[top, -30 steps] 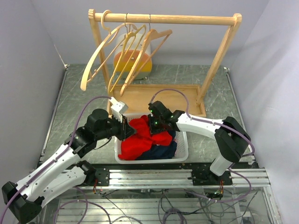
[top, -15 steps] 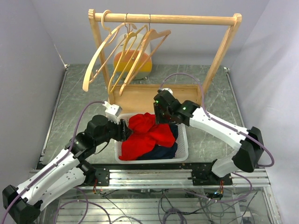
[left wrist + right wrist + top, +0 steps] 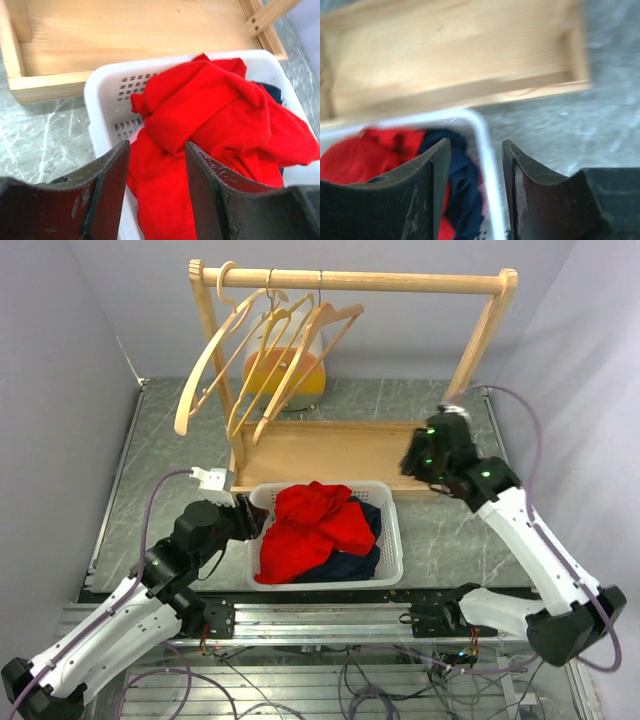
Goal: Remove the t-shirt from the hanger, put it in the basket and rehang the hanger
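The left gripper [image 3: 156, 192] has its jaws spread, with a clear gap between the two dark fingers [image 3: 107, 190], and they pinch nothing; through the gap one sees red cloth lying lower in the basket. In the top view this gripper [image 3: 252, 517] is just beside the left rim of the white basket [image 3: 392, 540], pointing toward the inside of it. Whether it touches the rim I cannot tell. The right gripper [image 3: 476, 185] also has its jaws apart and holds nothing. Its picture is blurred, but the gap shows the right wall of the basket [image 3: 487, 150] and the grey table beyond. From above, the right gripper [image 3: 413, 464] hangs over the right end of the wooden base [image 3: 330, 445] of the rack, close to the right post and apart from the basket. The red t-shirt [image 3: 315, 525] lies crumpled in the basket, on top of a dark blue garment [image 3: 352, 562] that shows at the right and near side. The shirt fills most of the basket, and one part of it hangs toward the near left corner. Behind, wooden hangers [image 3: 270, 350] hang tilted from the rail of the wooden rack [image 3: 360, 282]. The basket stands on the green-grey table [image 3: 160, 440], touching the front edge of the wooden base.
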### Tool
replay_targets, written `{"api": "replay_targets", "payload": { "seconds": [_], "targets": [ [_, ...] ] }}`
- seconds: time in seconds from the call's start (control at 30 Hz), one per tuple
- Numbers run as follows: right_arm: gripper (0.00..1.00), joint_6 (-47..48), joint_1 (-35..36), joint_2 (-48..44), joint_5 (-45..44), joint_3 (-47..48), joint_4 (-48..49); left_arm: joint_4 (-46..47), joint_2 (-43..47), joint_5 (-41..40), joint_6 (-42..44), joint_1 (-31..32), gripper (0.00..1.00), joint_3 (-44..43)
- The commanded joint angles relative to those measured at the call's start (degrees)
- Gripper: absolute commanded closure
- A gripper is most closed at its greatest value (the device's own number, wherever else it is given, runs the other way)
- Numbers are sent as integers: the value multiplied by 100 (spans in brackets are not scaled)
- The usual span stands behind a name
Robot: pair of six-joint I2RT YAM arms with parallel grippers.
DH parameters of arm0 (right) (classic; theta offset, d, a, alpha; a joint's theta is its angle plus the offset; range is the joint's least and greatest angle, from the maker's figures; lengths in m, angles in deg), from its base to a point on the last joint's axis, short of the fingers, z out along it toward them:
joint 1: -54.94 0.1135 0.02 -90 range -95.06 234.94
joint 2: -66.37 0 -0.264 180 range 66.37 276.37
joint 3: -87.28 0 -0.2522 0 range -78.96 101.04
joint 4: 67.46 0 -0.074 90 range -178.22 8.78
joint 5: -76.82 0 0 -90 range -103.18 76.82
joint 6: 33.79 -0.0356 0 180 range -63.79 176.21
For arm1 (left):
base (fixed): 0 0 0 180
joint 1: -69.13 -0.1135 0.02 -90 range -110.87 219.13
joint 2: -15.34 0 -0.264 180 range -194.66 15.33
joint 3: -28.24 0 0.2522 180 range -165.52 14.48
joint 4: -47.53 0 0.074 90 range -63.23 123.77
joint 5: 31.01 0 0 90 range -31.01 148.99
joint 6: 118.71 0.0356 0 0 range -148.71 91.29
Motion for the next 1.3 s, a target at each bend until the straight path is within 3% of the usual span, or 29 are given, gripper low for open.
{"api": "replay_targets", "payload": {
  "seconds": [0.0,0.17,0.33,0.47,0.7,0.73,0.87,0.93,1.03,1.27],
  "targets": [
    [54,606,-1557,-336,644,-339,58,15,261,-845,-378,-50,41,166],
    [54,1142,-3272,-440,1631,-646,315,123,142,-980,-566,-320,41,249],
    [54,1411,-4682,-422,2262,-909,505,510,-182,-519,-633,-1169,42,398],
    [51,1293,-4790,-416,1934,-987,506,804,-437,229,-725,-2201,42,506],
    [37,1290,-4792,-888,1343,-1111,475,1204,-904,1115,-762,-3809,42,527],
    [32,1280,-4792,-959,1318,-1139,493,1225,-972,1040,-741,-3844,42,479],
    [30,1227,-4788,-1112,1172,-1274,520,1306,-1115,778,-236,-3845,38,144],
    [23,1216,-4790,-1159,1108,-1363,559,1233,-1115,560,174,-3847,33,11],
    [23,1245,-4792,-1255,1064,-1415,639,1318,-1072,407,623,-3848,20,-74],
    [23,1361,-4787,-1719,1115,-1590,1191,1442,-954,453,1006,-3850,14,-190]
  ]
}}
